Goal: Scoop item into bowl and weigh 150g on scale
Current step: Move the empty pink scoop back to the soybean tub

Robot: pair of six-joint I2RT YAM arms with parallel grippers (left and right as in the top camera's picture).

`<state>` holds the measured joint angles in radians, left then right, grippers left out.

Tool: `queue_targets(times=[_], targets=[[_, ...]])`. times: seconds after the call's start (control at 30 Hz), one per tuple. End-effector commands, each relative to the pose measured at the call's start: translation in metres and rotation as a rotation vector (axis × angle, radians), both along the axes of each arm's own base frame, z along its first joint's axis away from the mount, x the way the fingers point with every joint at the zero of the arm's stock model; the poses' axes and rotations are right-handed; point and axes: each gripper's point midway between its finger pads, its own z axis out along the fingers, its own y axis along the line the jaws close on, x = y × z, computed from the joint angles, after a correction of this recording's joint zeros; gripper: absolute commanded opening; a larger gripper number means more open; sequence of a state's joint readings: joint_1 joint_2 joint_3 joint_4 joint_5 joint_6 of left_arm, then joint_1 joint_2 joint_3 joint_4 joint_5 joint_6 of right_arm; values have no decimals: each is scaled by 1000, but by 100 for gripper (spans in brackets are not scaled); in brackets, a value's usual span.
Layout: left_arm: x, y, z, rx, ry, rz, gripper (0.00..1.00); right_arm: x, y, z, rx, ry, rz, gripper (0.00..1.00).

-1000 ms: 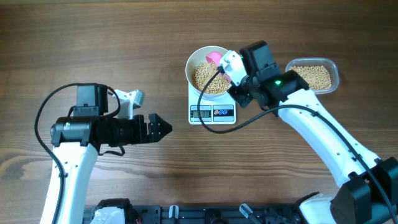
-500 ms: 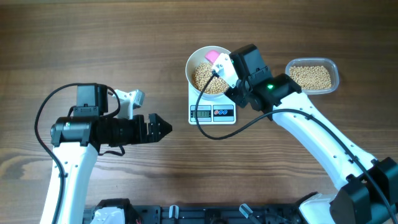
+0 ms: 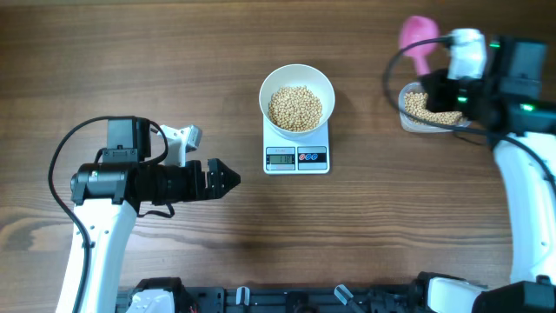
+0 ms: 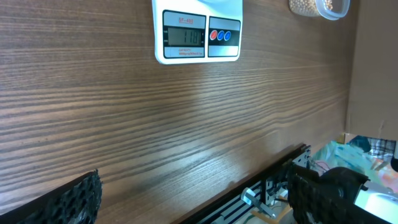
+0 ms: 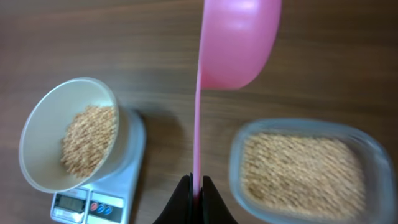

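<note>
The white bowl [image 3: 297,97] stands on the white scale [image 3: 296,148], partly filled with tan beans [image 3: 294,108]. More beans fill a clear plastic container [image 3: 423,111] at the right. My right gripper [image 5: 196,182] is shut on the thin handle of a pink scoop [image 3: 418,37], which hangs above the container's left end with its cup [image 5: 239,40] past the far side. In the right wrist view the bowl [image 5: 68,134] and scale [image 5: 109,183] lie to the left, the container [image 5: 308,171] to the right. My left gripper [image 3: 228,180] stands open over bare table, left of the scale [image 4: 196,34].
A black rail [image 3: 287,300] runs along the table's front edge. In the left wrist view the table's edge and clutter [image 4: 348,155] beyond it show at the right. Bare wood lies between the left gripper and the scale.
My right arm has swung from above the bowl rightward to the container, carrying the pink scoop. The bowl now shows uncovered. The left arm has not moved.
</note>
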<state>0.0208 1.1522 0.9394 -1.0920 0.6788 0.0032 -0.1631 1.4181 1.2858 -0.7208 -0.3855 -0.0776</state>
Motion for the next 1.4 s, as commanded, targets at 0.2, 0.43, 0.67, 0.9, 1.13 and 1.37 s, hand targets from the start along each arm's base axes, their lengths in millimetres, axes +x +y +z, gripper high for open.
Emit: queue_targets(times=[0.2,0.43,0.67,0.9,1.13,1.37], targets=[[0,1,-2,4,-5,-12,100,-42,-116,-6,-67,119,-384,4],[0,1,-2,4,-5,-12,100,-75,-143,-28,-182,265,-507,4],[0,1,-2,4,-5,-12,100,-73,-144,-46,-150,297,-539,4],[0,1,-2,4,-5,-12,100,-68,-135,-44,-103,278,-505,4],[0,1,-2,4,-5,-12,100,-64,-127,-43,-63,264,-474,4],[0,1,-2,4,-5,-12,100,-64,-127,-43,-60,263,-471,4]])
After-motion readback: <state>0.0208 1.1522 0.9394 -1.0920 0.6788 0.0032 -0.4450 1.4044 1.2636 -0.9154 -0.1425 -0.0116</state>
